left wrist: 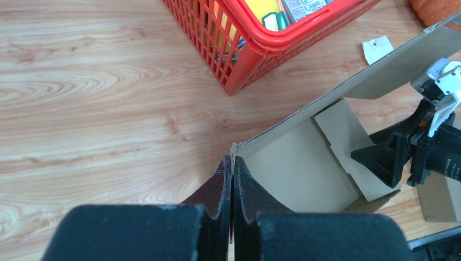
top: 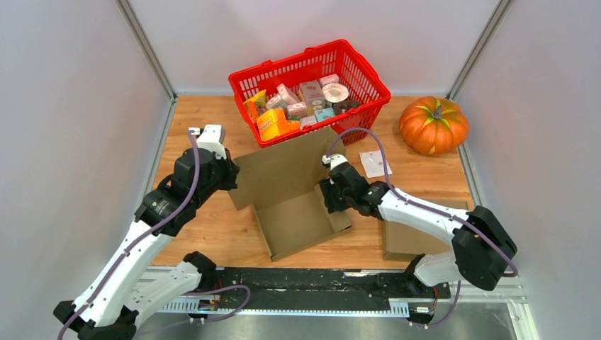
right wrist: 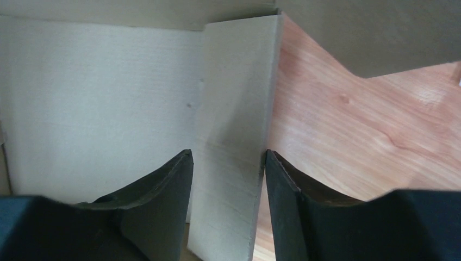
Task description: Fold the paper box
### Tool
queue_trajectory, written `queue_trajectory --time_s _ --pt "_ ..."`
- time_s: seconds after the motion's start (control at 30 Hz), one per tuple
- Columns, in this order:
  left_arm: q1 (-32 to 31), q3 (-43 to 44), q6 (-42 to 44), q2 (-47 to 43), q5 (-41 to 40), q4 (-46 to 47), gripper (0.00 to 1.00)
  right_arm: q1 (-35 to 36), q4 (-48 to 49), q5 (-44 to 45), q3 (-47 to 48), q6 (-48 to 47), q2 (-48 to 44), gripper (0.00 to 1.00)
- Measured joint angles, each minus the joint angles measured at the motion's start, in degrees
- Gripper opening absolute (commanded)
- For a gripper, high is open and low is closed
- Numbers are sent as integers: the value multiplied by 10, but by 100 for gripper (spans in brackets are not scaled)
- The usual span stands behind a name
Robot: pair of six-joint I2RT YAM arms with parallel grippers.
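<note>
Paper box (top: 294, 212): left hand (left wrist: 232, 162) pinches corner (left wrist: 235, 145), right hand (right wrist: 228, 157) straddles flap (right wrist: 236, 98).

A lab test cell: plain pale wall panels (top: 71, 106) box in a light wooden worktop (top: 212, 234), a black metal mounting rail (top: 312, 280) crosses the bottom, and an orange pumpkin (top: 433, 126) sits upper right.

Mostly cropped pumpkin (left wrist: 437, 6) at frame corner, spare cardboard (top: 404, 239) half under right arm (top: 418, 209), paper box (left wrist: 296, 171) corner buried inside left pincer (left wrist: 232, 163)
</note>
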Motion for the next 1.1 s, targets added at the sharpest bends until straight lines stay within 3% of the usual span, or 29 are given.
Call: queue_trajectory --time_s 0.17,0.67,0.8,0.83,0.93,0.97,1.1 --pt "0 0 13 2 6 2 0 16 13 52 -5 -3 11 67" --pt "0 0 37 3 6 4 0 9 6 97 -24 -10 10 68" --pt "0 0 40 5 6 6 0 -11 19 49 -42 -20 -1 55" --pt "0 0 40 5 7 7 0 -14 25 36 -42 -22 5 44" --pt "0 0 41 9 8 9 0 -15 43 19 -36 -26 45 33" --pt "0 1 42 10 8 9 0 -11 44 24 -33 -27 59 30" --pt "0 6 43 14 8 8 0 31 21 117 -5 -15 106 0"
